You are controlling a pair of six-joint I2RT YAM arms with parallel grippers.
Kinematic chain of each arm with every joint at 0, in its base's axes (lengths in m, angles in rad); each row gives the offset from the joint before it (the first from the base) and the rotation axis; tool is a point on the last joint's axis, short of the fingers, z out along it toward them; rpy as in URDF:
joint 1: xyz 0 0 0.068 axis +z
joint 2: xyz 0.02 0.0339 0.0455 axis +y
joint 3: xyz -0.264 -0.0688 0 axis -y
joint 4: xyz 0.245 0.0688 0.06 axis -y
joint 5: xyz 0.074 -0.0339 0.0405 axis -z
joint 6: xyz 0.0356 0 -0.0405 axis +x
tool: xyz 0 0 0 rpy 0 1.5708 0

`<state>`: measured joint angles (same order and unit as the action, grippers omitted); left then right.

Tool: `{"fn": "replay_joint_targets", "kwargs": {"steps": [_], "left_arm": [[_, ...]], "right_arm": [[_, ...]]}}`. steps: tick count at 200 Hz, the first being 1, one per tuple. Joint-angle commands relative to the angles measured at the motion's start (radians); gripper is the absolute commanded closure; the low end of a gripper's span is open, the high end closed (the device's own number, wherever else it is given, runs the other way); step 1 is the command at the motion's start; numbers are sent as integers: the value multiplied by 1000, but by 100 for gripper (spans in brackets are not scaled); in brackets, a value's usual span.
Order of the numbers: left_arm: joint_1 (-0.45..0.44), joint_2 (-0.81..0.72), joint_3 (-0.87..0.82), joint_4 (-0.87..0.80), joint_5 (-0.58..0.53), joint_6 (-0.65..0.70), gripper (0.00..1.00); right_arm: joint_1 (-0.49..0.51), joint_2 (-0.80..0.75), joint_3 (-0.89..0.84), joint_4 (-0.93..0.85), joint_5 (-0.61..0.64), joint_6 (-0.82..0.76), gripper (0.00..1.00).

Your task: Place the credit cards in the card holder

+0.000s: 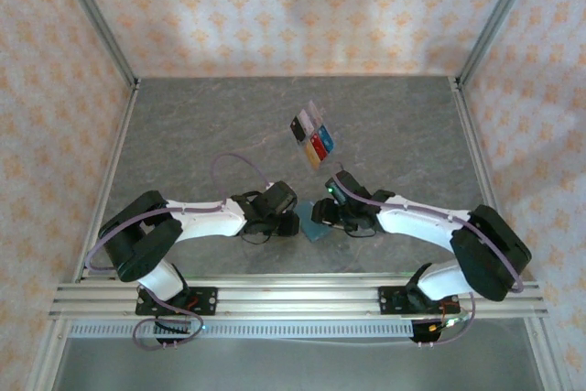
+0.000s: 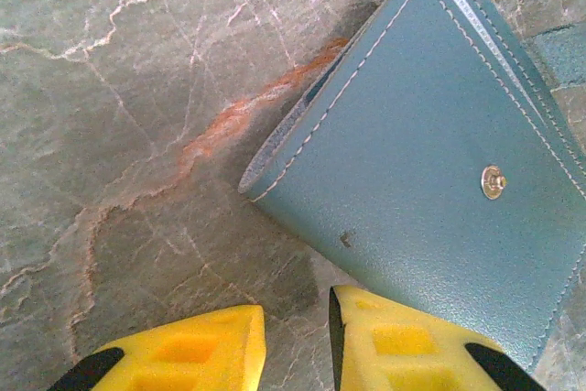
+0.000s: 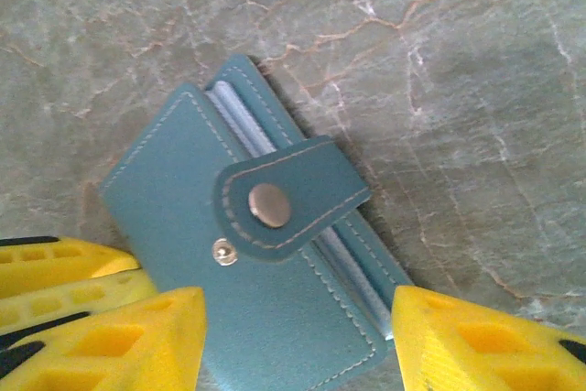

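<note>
A: What colour is the wallet (image 3: 174, 199)?
B: Teal, pale stitching, brassy stud (image 3: 224, 252). The table (image 1: 201, 125) is grey-green marble with rusty veins.
A: And the cards (image 1: 312, 135)?
B: Black, white, red, blue, orange. Walls (image 1: 302, 6) are peach with orange flowers.

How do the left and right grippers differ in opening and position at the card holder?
The left gripper shows a narrow gap with bare table in it; the right gripper is spread wide. The card holder lies beside the left gripper's gap, but between the right gripper's fingers. Both have yellow fingers and hang close over the card holder.
</note>
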<state>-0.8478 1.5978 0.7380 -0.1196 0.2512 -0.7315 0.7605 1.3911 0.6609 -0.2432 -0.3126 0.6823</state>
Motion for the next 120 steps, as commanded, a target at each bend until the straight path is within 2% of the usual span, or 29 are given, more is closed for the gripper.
{"fn": "replay_joint_targets", "kwargs": {"steps": [1,120], "left_arm": [[0,63,-3,90,15,1,73],[-5,101,-2,126,31,-13,73]], "right_arm": [[-2,22,11,1,15,-12,44],[8,26,12,75,-69,-10,43]]}}
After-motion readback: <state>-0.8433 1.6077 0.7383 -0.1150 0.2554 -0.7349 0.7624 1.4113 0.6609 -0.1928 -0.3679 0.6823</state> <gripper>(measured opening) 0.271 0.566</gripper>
